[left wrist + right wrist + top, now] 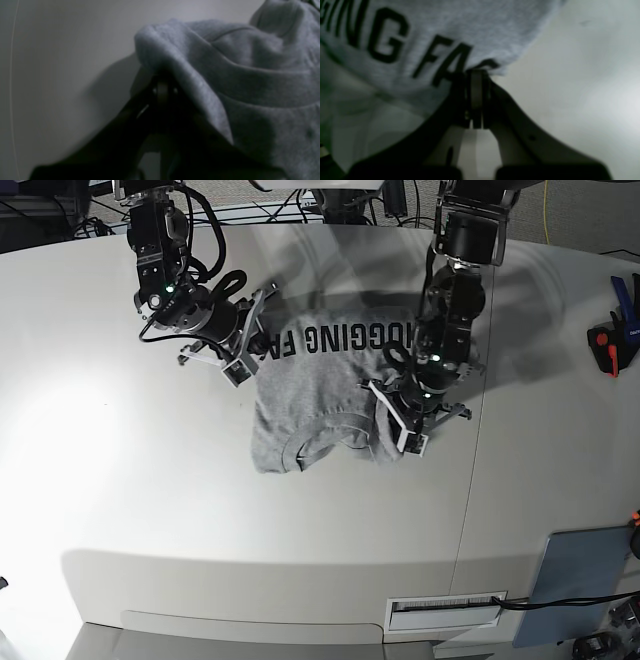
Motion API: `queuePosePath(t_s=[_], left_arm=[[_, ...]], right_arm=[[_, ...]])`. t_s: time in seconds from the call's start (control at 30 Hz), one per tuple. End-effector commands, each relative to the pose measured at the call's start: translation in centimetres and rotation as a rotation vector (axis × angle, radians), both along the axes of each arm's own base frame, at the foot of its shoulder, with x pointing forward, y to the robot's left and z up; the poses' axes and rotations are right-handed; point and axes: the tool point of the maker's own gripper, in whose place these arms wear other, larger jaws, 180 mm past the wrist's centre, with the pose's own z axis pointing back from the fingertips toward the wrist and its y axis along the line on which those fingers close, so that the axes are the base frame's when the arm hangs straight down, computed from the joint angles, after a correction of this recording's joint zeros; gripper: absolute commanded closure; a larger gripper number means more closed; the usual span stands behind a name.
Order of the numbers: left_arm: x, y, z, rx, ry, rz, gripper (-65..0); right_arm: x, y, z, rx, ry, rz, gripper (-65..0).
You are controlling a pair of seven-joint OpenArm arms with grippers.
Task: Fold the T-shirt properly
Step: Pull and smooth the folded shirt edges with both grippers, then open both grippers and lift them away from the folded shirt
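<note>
T-shirt (pixel 320 395) hangs between claws — left claw (pixel 163 75), right claw (pixel 476 72) pinching edges.

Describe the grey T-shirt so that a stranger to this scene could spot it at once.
Start at the big white table and look between the two arms near its far edge. The T-shirt hangs there spread out, pinched by the right gripper and the left gripper. It is the only cloth there: heather grey, with black block lettering and a ribbed neck.

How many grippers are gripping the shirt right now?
2. The right gripper pinches the T-shirt at its lettered edge; the left gripper pinches the plain grey fabric near the collar.
</note>
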Motion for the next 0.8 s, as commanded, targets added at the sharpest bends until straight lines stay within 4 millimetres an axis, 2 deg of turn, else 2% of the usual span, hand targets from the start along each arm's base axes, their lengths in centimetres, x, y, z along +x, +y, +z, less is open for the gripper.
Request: queuePosePath(t_s=[0.0, 0.17, 0.3, 0.4, 0.47, 0.53, 0.77], left_arm=[[-0.1, 0.2, -0.2, 0.026, 0.023, 0.004, 0.0], [0.4, 1.0, 0.6, 0.035, 0.002, 0.04, 0.0], [0.8, 1.6, 2.3, 0.033, -0.024, 0.084, 0.0], [0.5, 1.0, 3.5, 0.002, -0.032, 0.057, 0.0], [-0.2, 0.7, 3.9, -0.019, -0.029, 0.024, 0.0], [-1.1, 1.2, 4.1, -0.017, -0.03, 0.023, 0.0], [-6.2, 3.9, 4.4, 0.022, -0.018, -0.005, 0.0]], right_arm=[[0.5, 0.0, 0.9, 0.004, -0.034, 0.005, 0.0], [0.8, -1.8, 1.8, -0.072, -0.071, -0.052, 0.0], [1.7, -3.6, 4.0, -0.136, -0.154, -0.111, 0.0], [2.1, -5.3, 5.8, -0.181, -0.215, -0.186, 0.0], [1.9, -6.2, 6.4, -0.217, -0.24, -0.217, 0.0], [1.5, -7.3, 6.6, -0.268, -0.253, -0.229, 0.0], [-1.3, -10.4, 5.3, -0.341, -0.192, -0.297, 0.0]])
